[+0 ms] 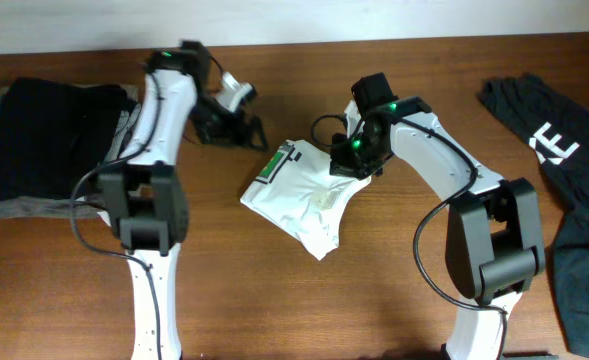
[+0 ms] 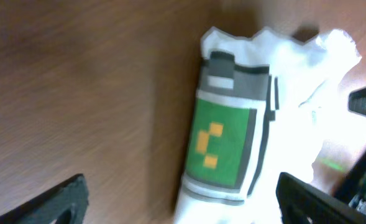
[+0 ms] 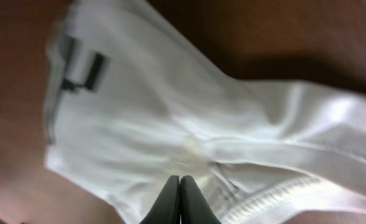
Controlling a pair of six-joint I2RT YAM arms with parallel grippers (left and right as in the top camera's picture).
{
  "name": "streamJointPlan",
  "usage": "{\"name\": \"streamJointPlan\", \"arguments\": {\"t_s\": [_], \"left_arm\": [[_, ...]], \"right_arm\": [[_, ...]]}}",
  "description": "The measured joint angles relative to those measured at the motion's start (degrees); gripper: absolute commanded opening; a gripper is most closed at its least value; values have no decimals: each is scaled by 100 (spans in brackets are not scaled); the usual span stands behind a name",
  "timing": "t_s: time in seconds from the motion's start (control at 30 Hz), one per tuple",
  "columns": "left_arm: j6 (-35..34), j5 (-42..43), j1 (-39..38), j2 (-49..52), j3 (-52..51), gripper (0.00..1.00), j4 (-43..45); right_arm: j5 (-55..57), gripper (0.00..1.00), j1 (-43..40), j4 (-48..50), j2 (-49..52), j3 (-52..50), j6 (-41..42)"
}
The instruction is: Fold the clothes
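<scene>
1. The white T-shirt (image 1: 299, 195) lies folded into a compact, slightly rumpled packet on the wooden table (image 1: 374, 300), skewed rather than square to the table edge.
2. Its green-and-yellow logo (image 2: 223, 140) faces up at the end of the T-shirt nearest the left arm. A grey-and-white band frames the logo.
3. The left gripper (image 1: 246, 132) sits just beyond that logo end of the T-shirt, apart from the cloth. Its two fingers (image 2: 55, 202) are spread wide and nothing is held between them.
4. The right gripper (image 3: 180, 182) is at the opposite, far edge of the T-shirt, right over the cloth. Its fingers are pressed together with no gap showing, and the tips are above a creased fold beside a ribbed hem. I cannot tell whether any fabric is caught between them.
5. A black shirt with white lettering (image 1: 549, 140) lies spread out well apart from the T-shirt, on the right arm's side.
6. A stack of folded black and grey garments (image 1: 54, 140) sits well apart from the T-shirt, on the left arm's side, past the left arm.
</scene>
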Motion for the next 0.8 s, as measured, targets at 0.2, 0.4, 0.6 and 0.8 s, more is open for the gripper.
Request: {"name": "streamJointPlan", "arguments": {"t_s": [0.2,0.4,0.6,0.8], "left_arm": [[166,651,-627,-52,-1150,69,446],[87,479,-1132,-50,-1298,1,699],[72,485,-542,26,-763,1,-407],[-752,1368,1556,76,2804,0,-289]], "right_arm": [[503,4,0,245,0,-881,1051],[575,4,-2,254,0,-883,1132],[365,4,-313,-734,-791,-697,485],[367,4,-592,-828,-2382,-365,190]]}}
